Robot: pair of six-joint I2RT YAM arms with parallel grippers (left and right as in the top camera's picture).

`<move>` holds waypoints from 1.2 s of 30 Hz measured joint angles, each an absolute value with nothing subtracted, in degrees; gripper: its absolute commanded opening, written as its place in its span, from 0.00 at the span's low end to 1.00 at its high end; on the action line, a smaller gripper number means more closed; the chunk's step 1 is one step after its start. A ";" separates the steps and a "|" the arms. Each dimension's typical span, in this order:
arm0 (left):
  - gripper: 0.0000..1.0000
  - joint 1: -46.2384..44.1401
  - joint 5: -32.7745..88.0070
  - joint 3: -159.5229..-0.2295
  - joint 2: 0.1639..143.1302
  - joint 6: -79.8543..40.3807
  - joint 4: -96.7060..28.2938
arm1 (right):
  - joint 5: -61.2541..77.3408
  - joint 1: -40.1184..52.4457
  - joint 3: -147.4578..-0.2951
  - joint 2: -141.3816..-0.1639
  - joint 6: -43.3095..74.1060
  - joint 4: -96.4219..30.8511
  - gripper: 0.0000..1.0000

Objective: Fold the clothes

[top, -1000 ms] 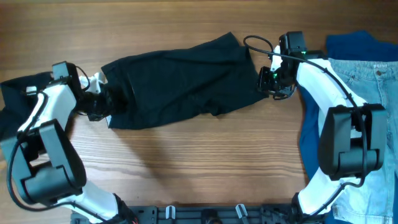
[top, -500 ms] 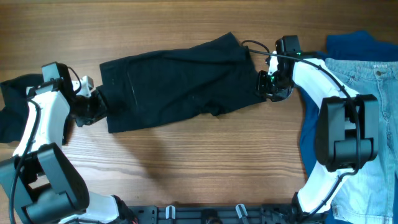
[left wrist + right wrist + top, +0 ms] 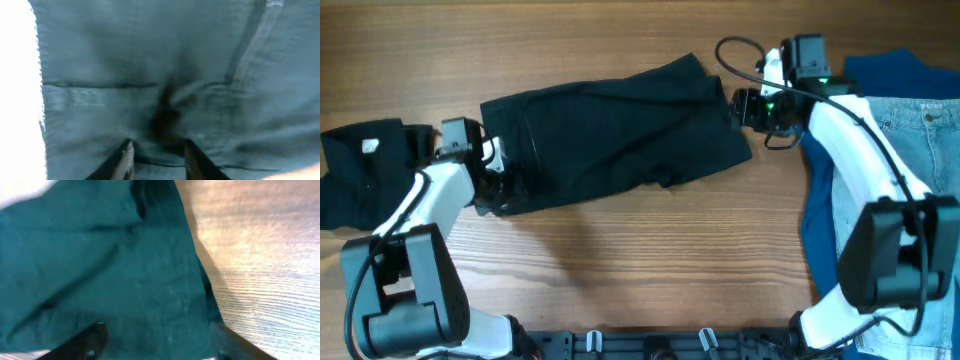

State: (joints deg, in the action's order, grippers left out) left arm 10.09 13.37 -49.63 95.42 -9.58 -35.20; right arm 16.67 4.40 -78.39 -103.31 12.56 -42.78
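Lying across the middle of the wooden table (image 3: 640, 270), the black shorts (image 3: 610, 130) spread left to right, lightly wrinkled. The left gripper (image 3: 496, 182) sits on their left edge, fingers (image 3: 125, 159) slightly parted over the cloth and pinching nothing. A black logo garment (image 3: 360, 170) lies just beyond it. Farther back, the right gripper (image 3: 744, 106) hovers at the shorts' right end, spread wide and empty. Light-blue jeans (image 3: 920, 140) and a blue garment (image 3: 895, 72) lie at far right.
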 measured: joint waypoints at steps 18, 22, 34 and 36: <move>0.04 16.01 5.37 -47.27 94.26 -17.54 -31.66 | 20.34 5.50 -72.38 -114.32 12.95 -43.83 0.31; 0.04 17.28 3.88 -47.64 94.28 -17.52 -31.97 | 23.00 5.45 -67.85 -112.46 13.50 -41.89 0.05; 0.29 17.82 -3.57 -51.75 94.70 -17.30 -36.93 | 19.11 5.91 -64.01 -93.78 17.34 -55.86 0.75; 0.33 17.82 -3.29 -51.88 94.72 -17.08 -37.19 | 17.45 5.91 -64.16 -90.04 18.22 -49.80 0.77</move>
